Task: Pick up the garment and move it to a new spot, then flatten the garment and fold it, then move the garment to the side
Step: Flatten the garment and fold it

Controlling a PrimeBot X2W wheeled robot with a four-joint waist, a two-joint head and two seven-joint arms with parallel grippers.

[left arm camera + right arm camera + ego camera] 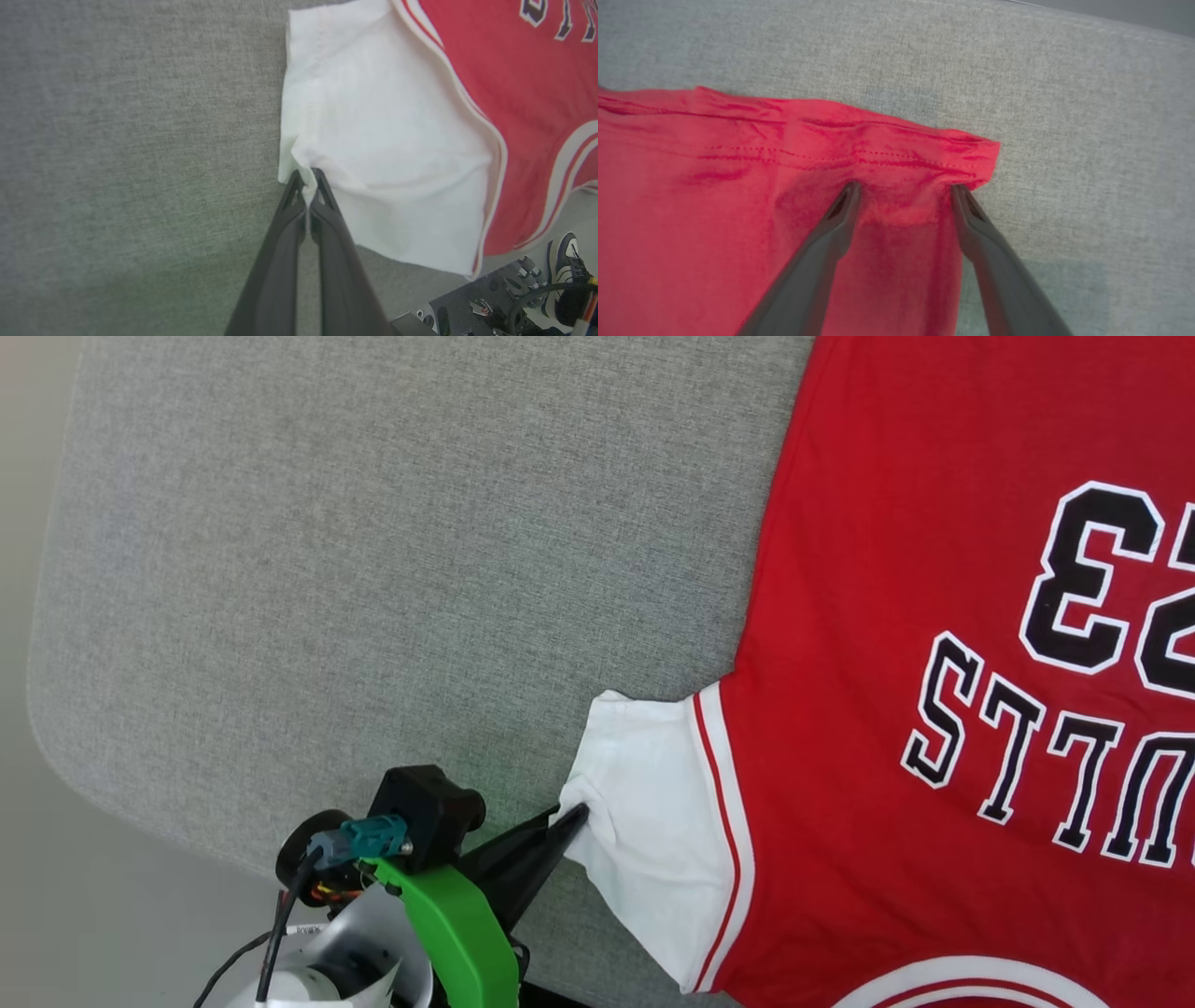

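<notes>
Head view: garment (868,569), red, spread flat on grey tabletop (373,569); left gripper (571,817) at its white sleeve (653,803).
Left wrist view: fingers (280,261) clamped together on the sleeve edge.
Right wrist view: right gripper (903,189) spread apart, tips at the red hem corner.

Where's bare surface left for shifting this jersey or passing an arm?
Free: the wide grey surface left of the jersey, beyond the left pincer; also the strip past its hem by the right pincer. Crowded: the head view's right side, under the jersey.
</notes>
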